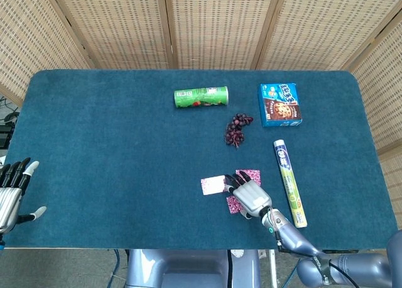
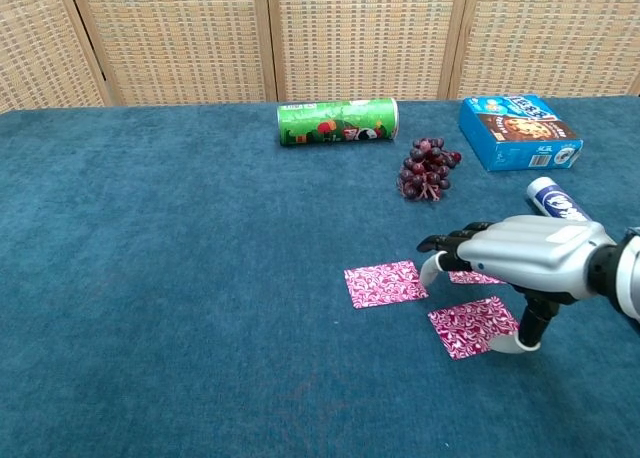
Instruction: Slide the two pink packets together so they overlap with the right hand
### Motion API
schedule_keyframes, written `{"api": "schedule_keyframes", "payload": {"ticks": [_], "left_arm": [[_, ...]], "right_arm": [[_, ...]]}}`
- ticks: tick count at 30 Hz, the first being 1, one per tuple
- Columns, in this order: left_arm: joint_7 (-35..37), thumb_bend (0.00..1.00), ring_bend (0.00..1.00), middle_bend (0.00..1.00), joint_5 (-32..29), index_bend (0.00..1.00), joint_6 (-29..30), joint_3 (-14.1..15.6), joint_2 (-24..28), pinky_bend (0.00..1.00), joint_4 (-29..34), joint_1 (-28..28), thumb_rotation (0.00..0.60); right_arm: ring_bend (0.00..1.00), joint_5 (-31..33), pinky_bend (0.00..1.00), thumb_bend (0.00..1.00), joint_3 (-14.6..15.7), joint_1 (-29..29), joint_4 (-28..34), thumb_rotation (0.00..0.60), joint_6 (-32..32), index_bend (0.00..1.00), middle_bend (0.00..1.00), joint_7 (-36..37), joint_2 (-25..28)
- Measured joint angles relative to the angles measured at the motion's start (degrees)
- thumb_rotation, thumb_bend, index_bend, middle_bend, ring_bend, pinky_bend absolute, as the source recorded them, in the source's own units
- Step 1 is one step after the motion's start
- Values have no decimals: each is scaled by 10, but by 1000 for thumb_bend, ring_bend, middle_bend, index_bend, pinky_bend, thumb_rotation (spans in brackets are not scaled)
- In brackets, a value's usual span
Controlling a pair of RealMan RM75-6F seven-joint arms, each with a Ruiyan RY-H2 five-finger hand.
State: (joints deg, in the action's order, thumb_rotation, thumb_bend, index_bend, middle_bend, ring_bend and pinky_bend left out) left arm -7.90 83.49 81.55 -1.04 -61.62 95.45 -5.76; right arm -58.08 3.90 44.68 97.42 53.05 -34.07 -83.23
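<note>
Three pink patterned packets lie flat and apart on the blue cloth. One lies to the left, one nearer me, and a farther one is mostly hidden under my right hand. That hand hovers palm down with its fingers spread and holds nothing. Its fingertips come down by the farther packet and its thumb reaches the cloth at the near packet's right edge. My left hand hangs open at the table's left edge.
A green can lies on its side at the back. Dark grapes sit just beyond the packets. A blue cookie box stands at the back right, and a white and blue tube lies right of my right hand.
</note>
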Motion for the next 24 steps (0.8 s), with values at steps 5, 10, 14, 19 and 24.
{"api": "schedule_keyframes", "payload": {"ticks": [5,10,14,19,24], "left_arm": [[-1,0,0,0,0,0,1,0,0,0,0,0,600],[-2,0,0,0,0,0,1,0,-1,0,0,0,600],[-2,1,0,0,0,0,1,0,-1,0,0,0,600],[-2,1,0,0,0,0,1,0,-1,0,0,0,600],[-3,1,0,0,0,0,1,0,-1,0,0,0,600]], "right_arm": [[0,-8,0,311,6,-10,-16,600,-3,181,0,10,-2],[0,-5,0,311,6,-16,-25,600,-8,191,0,15,-4],[0,-2,0,311,4,-18,-32,600,-13,200,0,18,-5],[0,-1,0,311,1,-19,-37,600,-19,205,0,19,-8],[0,-3,0,311,-1,-21,-40,600,-21,275,0,22,-9]]}}
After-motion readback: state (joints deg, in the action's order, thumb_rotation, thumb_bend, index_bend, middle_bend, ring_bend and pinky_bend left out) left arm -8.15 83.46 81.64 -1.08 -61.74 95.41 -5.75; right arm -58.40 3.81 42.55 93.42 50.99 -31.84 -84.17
